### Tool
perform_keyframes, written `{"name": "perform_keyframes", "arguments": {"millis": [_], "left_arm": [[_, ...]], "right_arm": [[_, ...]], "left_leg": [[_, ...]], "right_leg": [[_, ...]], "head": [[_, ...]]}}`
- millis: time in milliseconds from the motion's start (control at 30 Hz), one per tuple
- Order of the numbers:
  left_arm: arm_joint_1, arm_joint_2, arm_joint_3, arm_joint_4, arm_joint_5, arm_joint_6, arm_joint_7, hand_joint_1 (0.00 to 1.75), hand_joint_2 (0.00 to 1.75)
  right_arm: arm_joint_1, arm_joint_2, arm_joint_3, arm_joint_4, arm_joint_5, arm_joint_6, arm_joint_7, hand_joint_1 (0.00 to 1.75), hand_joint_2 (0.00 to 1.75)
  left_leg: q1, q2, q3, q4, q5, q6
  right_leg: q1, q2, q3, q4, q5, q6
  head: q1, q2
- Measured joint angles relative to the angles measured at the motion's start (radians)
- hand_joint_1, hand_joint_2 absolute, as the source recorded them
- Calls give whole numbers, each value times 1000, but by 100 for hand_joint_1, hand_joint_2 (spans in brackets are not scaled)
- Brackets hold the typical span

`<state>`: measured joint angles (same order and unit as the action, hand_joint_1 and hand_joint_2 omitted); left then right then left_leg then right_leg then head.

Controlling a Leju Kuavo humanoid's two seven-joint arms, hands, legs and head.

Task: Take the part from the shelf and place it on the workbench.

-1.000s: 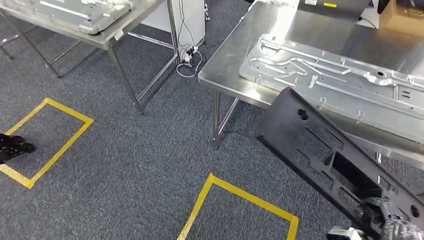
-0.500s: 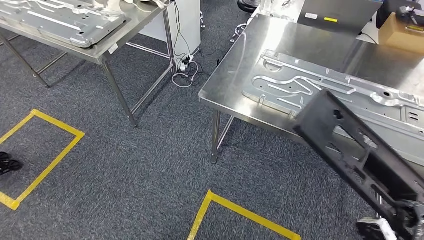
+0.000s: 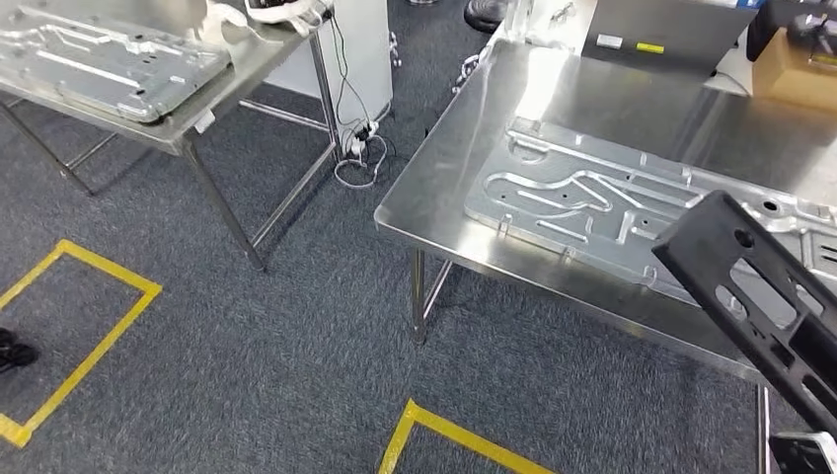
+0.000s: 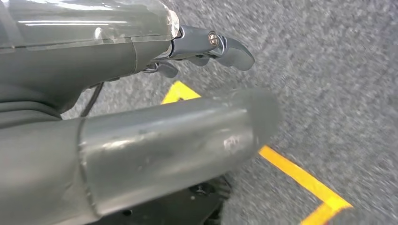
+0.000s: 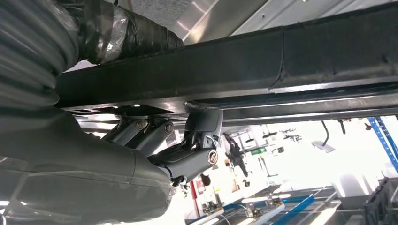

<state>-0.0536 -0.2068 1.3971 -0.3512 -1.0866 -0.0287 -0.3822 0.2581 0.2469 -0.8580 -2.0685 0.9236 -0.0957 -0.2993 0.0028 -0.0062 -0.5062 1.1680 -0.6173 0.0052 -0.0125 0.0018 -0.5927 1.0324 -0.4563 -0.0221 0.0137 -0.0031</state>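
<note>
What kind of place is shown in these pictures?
Probably a factory or assembly workshop: steel workbenches carrying stamped metal panels, yellow floor markings on grey carpet, and a long black part held in the robot's right hand.

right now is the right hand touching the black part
Touching. The right wrist view shows the right hand with its fingers pressed up against the underside of the black part, with no gap between them.

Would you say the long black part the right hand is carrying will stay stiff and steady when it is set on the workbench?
Probably stiff: the black part runs straight with no sag. Its cut-outs suggest it is fairly light. Since the right hand grips it near one end, it may swing or tip over the workbench.
</note>
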Motion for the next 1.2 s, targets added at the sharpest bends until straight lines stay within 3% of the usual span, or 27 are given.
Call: {"name": "perform_keyframes", "arguments": {"millis": [67,100,133,200,233,267,333,433,500,567,600,633,700,767,800,933,1000,1067,1100,1133,1200], "left_arm": [[0,0,1,0,0,-1,0,0,0],[1,0,2,1,0,-1,0,0,0],[2,1,3,1,0,-1,0,0,0],[3,2,5,1,0,0,-3,0,0],[3,5,6,1,-1,0,-8,0,0],[2,7,6,1,-2,0,-14,0,0],[1,11,6,1,-5,-3,-24,0,0],[3,14,7,1,-8,-9,-29,0,0],[1,17,7,1,-11,-12,-29,0,0],[-1,19,7,2,-12,-14,-29,0,0],[0,20,7,2,-12,-14,-29,0,0],[0,21,7,2,-13,-14,-29,0,0],[1,22,6,4,-16,-15,-29,0,0],[-1,25,4,6,-21,-16,-29,0,0],[-3,27,3,6,-23,-16,-29,0,0],[-5,32,1,8,-28,-17,-31,0,0],[-5,34,-2,10,-34,-18,-35,0,0],[-5,36,-6,12,-43,-19,-38,0,0],[-5,37,-9,14,-48,-20,-37,0,0],[-5,37,-12,15,-53,-20,-37,0,0],[-7,38,-16,18,-60,-20,-36,0,0]], "right_arm": [[-3,0,-1,4,0,0,0,175,175],[-4,0,-2,6,0,0,0,175,175],[-4,0,-2,8,0,0,0,175,175],[-5,0,-3,11,1,0,0,175,175],[-8,0,-5,13,4,1,0,175,175],[-12,0,-9,15,9,4,0,175,175],[-25,-7,-27,23,27,16,1,175,175],[-50,-43,-68,45,57,41,10,175,175],[-70,-79,-97,67,71,55,20,175,175],[-86,-111,-117,95,81,65,30,175,175],[-92,-125,-121,108,84,67,38,175,175],[-97,-139,-122,122,88,66,47,175,175],[-109,-176,-109,150,96,59,85,175,175],[-124,-218,-82,180,102,44,129,175,175],[-129,-235,-69,192,103,38,144,175,175],[-134,-282,-31,219,98,23,178,175,175],[-142,-314,3,236,96,12,219,175,175],[-165,-363,63,266,93,-2,281,175,175],[-180,-389,97,284,92,-7,310,175,175],[-197,-418,132,301,91,-9,336,175,175],[-234,-473,193,332,92,-3,371,175,175]], "left_leg": [[0,0,-80,107,-52,-5],[0,0,-105,123,-54,-5],[0,0,-112,104,-30,-3],[-5,1,-87,-14,71,10],[-9,1,-72,-70,100,19],[-14,-1,-61,-109,109,27],[-20,-3,-56,-131,96,38],[-11,-1,-34,-160,135,50],[-8,2,-22,-172,142,54],[-7,3,-19,-173,138,57],[-7,3,-17,-173,134,56],[-7,3,-12,-172,130,54],[-5,2,2,-171,119,48],[-8,2,9,-167,106,37],[-9,1,10,-166,101,32],[-8,0,8,-149,81,15],[-6,1,-35,-58,31,7],[-5,1,-113,83,-25,4],[-5,1,-143,129,-32,5],[-5,1,-156,137,-16,7],[-7,1,-128,42,63,18]], "right_leg": [[3,1,9,-1,-10,-6],[5,2,15,-1,-16,-7],[8,3,23,-1,-21,-7],[11,4,42,-1,-34,-7],[14,5,50,-1,-39,-5],[14,6,53,-1,-44,-1],[15,9,56,-1,-52,11],[16,9,56,21,-72,28],[11,8,14,108,-118,39],[4,6,-59,228,-165,50],[-1,5,-84,260,-165,54],[-5,4,-91,255,-144,58],[-13,1,-52,145,-60,64],[-13,1,-4,34,-11,63],[-12,2,7,9,-7,58],[-10,1,13,0,-14,31],[-11,-1,16,-3,-16,19],[-8,1,16,-3,-18,13],[-6,3,17,-3,-19,12],[-5,5,20,-2,-21,11],[-3,7,28,-2,-25,13]], "head": [[0,0],[0,0],[-1,0],[-1,0],[0,0],[-1,0],[-2,0],[-2,0],[-1,0],[-1,0],[-1,0],[-1,0],[-1,0],[-1,0],[-1,0],[-1,0],[-2,0],[-2,0],[-2,0],[-2,0],[-2,0]]}}
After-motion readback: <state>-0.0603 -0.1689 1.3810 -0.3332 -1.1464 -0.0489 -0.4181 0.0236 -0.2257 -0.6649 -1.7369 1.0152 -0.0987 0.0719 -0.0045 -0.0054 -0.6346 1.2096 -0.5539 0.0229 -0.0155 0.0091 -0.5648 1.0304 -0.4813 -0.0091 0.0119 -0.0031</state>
